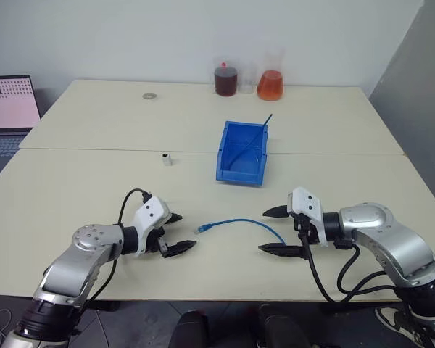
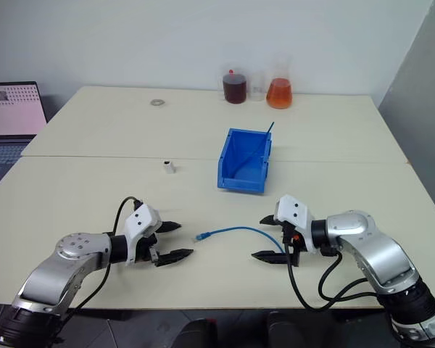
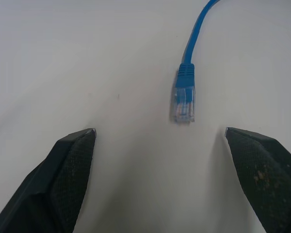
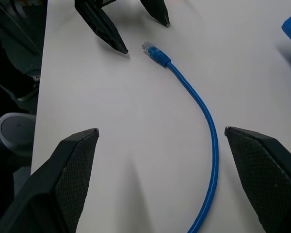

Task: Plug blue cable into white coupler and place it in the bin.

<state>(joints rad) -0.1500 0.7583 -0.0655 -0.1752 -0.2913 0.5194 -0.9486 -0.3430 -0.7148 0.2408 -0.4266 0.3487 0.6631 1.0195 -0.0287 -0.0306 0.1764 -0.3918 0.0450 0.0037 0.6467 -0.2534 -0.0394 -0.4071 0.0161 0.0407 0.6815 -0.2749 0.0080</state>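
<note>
Blue cable (image 1: 241, 224) lies loose on the desk (image 1: 94, 181) between the two grippers, its clear plug just ahead of the left gripper (image 1: 177, 233). Both the left and the right gripper (image 1: 277, 230) stand wide open, holding nothing. White coupler (image 1: 167, 159) sits apart, left of the bin (image 1: 243, 152).

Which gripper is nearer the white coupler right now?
Left. The left gripper, open, sits on the near side of the white coupler, almost straight toward the robot from it. The right gripper, also open, lies farther off, across the blue cable.
</note>
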